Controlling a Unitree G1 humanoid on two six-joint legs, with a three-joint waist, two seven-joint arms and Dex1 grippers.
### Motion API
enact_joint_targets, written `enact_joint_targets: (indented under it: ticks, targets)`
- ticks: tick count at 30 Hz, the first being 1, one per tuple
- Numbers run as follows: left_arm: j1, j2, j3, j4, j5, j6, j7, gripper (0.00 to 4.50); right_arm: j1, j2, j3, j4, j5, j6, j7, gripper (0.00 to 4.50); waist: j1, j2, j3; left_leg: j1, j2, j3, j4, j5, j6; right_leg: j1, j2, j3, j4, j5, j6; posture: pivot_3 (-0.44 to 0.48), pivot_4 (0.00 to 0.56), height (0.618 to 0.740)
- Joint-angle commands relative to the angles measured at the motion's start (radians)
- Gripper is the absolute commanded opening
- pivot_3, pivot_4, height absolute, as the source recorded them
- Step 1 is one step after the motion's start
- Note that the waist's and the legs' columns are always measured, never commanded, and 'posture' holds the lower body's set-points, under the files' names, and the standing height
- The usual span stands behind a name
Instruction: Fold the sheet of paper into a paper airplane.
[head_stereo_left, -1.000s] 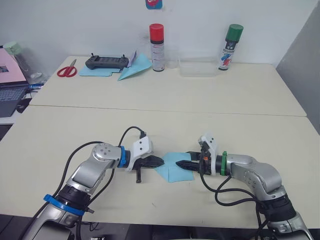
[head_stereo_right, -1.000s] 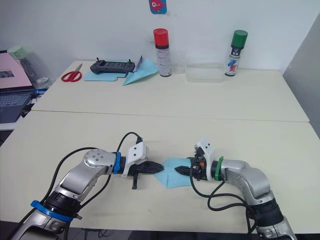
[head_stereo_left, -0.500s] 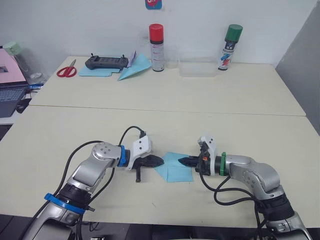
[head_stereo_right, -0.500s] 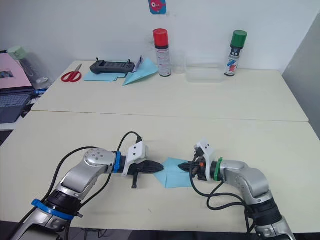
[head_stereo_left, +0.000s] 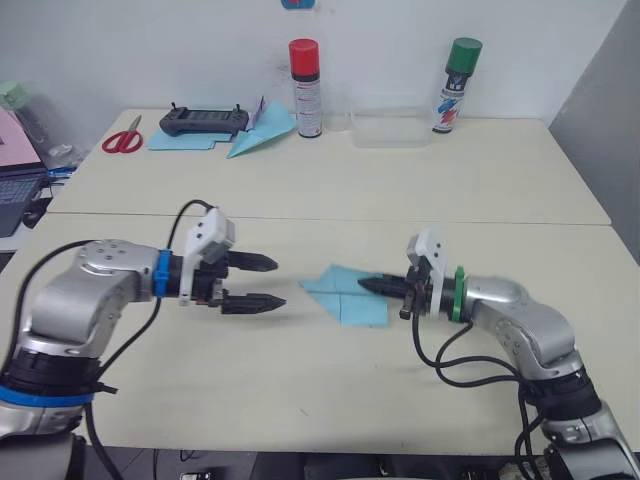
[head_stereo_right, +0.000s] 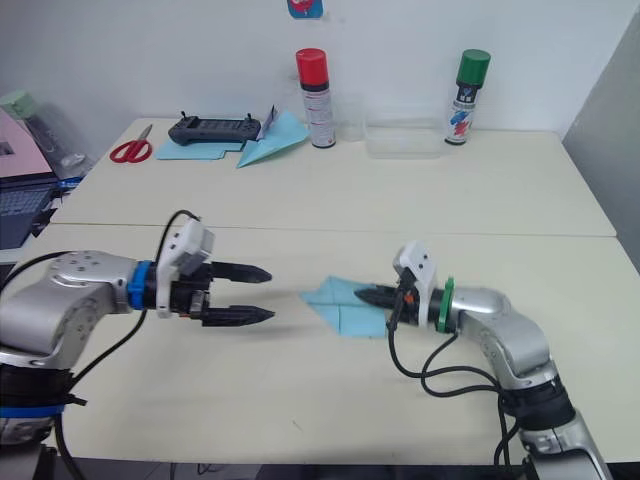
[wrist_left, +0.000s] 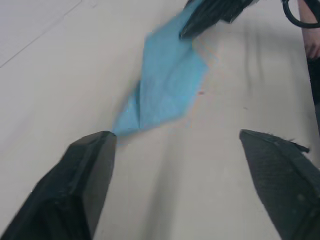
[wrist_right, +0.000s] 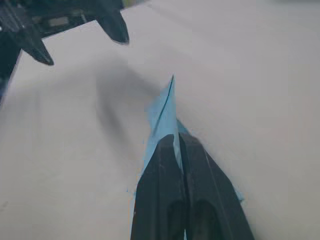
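1. Two cream tables (head_stereo_left: 330, 400) butt together under a white wall; the near one carries the work, the far one only clutter.
2. On the far table sit a red-capped spray can (head_stereo_left: 305, 88), a green-capped spray can (head_stereo_left: 456, 84), a clear plastic tray (head_stereo_left: 392, 131), a black handheld controller (head_stereo_left: 203, 120), red scissors (head_stereo_left: 120, 140) and a long blue paper dart (head_stereo_left: 262, 132). None of these belong to the job.
3. At the near table's left, the left gripper (head_stereo_left: 268, 283) hangs just above the surface with its two fingers spread and nothing between them, pointing at the paper from a short gap away.
4. From the right, the right gripper (head_stereo_left: 366, 286) has its fingers clenched together on the trailing end of the paper airplane.
5. Lying mid-table between the two arms, the paper airplane (head_stereo_left: 343, 293) is a small pointed blue wedge, nose toward the left gripper, with its centre crease visible in the right wrist view.
6. Judging by that shape, the main folds appear done and the step in hand is holding the wedge steady for a further crease.
7. Next would likely call for the left gripper to close the gap and press or pinch near the nose while the right one keeps the tail pinned, since thin paper may slide or buckle.
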Motion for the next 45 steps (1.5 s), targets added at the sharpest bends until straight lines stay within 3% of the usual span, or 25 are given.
enact_joint_targets:
  ticks: [1,3,8,10,13,16,22,26,29,34,37,41,45]
  targets:
    - [0.019,-0.013,0.022,0.014,0.019,-0.01,0.063,4.46,-0.037,-0.034,0.069,0.112,-0.255,-0.581,0.016,0.0,0.0,0.0,0.0,0.0,0.0,0.0,0.0,0.0,0.0,0.0,0.0,0.0,0.0,0.0,0.0,0.0,0.15,0.74]
    - [0.046,-0.012,0.014,0.013,0.025,-0.015,0.065,4.46,-0.035,-0.055,0.096,0.198,-0.35,-0.813,0.001,0.0,0.003,-0.001,0.0,0.0,0.0,0.001,0.0,0.0,0.0,0.0,-0.001,0.0,-0.001,0.0,0.0,0.0,0.15,0.74]
    - [0.103,-0.001,0.001,-0.021,0.028,-0.025,0.045,4.46,0.005,-0.086,0.141,0.342,-0.479,-1.144,-0.04,0.0,0.004,-0.001,0.001,-0.001,-0.001,0.001,0.0,0.0,0.0,0.0,-0.001,0.001,0.0,0.001,-0.001,0.0,0.15,0.74]
    - [0.101,-0.01,-0.002,-0.019,0.037,-0.032,0.059,4.46,0.053,-0.099,0.17,0.363,-0.514,-1.2,-0.047,0.0,0.006,-0.001,0.001,0.0,-0.001,0.001,0.0,0.0,0.0,0.001,-0.001,0.001,0.0,0.001,-0.001,0.0,0.15,0.74]
    - [0.114,-0.011,-0.029,-0.011,0.057,-0.053,0.051,4.46,0.113,-0.125,0.212,0.331,-0.434,-1.128,0.023,0.0,0.006,-0.001,0.001,0.0,-0.001,0.0,0.0,0.0,0.0,0.001,-0.001,0.001,0.001,0.001,-0.002,0.0,0.15,0.74]
    - [0.112,-0.024,-0.037,-0.036,0.039,-0.033,0.056,4.5,0.164,-0.151,0.225,0.253,-0.318,-1.015,0.093,0.64,0.004,-0.001,0.001,0.001,-0.001,0.001,0.001,0.0,0.0,0.002,-0.001,0.002,0.001,0.001,-0.002,0.0,0.15,0.74]
    - [0.068,-0.072,-0.066,-0.043,0.034,-0.024,0.082,4.5,0.214,-0.248,0.175,0.168,-0.254,-0.965,0.155,2.73,0.008,-0.001,0.001,0.002,-0.001,0.0,0.003,0.0,0.0,0.004,-0.001,0.001,0.001,0.0,-0.001,0.0,0.15,0.74]
    - [0.032,-0.181,-0.101,-0.081,0.017,0.003,0.149,4.5,0.272,-0.324,0.114,0.075,-0.171,-0.928,0.174,2.73,0.024,-0.001,0.001,0.001,-0.002,0.0,0.004,0.0,0.0,0.005,-0.001,0.001,0.0,0.001,0.0,0.0,0.15,0.74]
    - [0.021,-0.255,-0.117,-0.088,0.027,0.006,0.209,3.92,0.296,-0.338,0.06,0.033,-0.132,-0.881,0.151,2.77,0.027,-0.002,0.001,0.002,-0.002,0.0,0.004,0.0,0.0,0.005,-0.001,0.001,0.0,0.001,0.0,0.0,0.15,0.74]
    - [0.044,-0.31,-0.172,-0.077,0.08,-0.033,0.264,2.26,0.26,-0.264,-0.023,0.037,-0.142,-0.69,0.02,2.77,0.021,-0.001,0.001,0.004,-0.001,0.0,0.004,0.0,0.0,0.007,-0.001,0.001,0.002,0.001,0.0,0.0,0.15,0.74]
    - [0.092,-0.343,-0.208,-0.059,0.106,-0.059,0.29,1.29,0.235,-0.212,-0.074,0.0,-0.125,-0.472,-0.091,2.77,0.022,-0.001,0.001,0.004,-0.001,0.0,0.004,0.0,0.0,0.007,-0.001,0.002,0.002,0.001,-0.001,0.0,0.15,0.74]
    - [0.117,-0.349,-0.232,-0.061,0.122,-0.066,0.287,0.02,0.27,-0.21,-0.086,-0.067,-0.125,-0.363,-0.094,2.77,0.03,-0.001,0.001,0.003,-0.002,-0.001,0.004,0.0,0.0,0.006,-0.001,0.001,0.001,0.002,-0.002,0.0,0.15,0.74]
    - [0.146,-0.338,-0.281,-0.043,0.172,-0.077,0.296,0.02,0.3,-0.191,-0.111,-0.109,-0.125,-0.299,-0.126,2.77,0.031,-0.001,0.001,0.003,-0.002,-0.001,0.004,0.0,0.0,0.007,-0.002,0.0,0.001,0.001,-0.001,0.0,0.15,0.74]
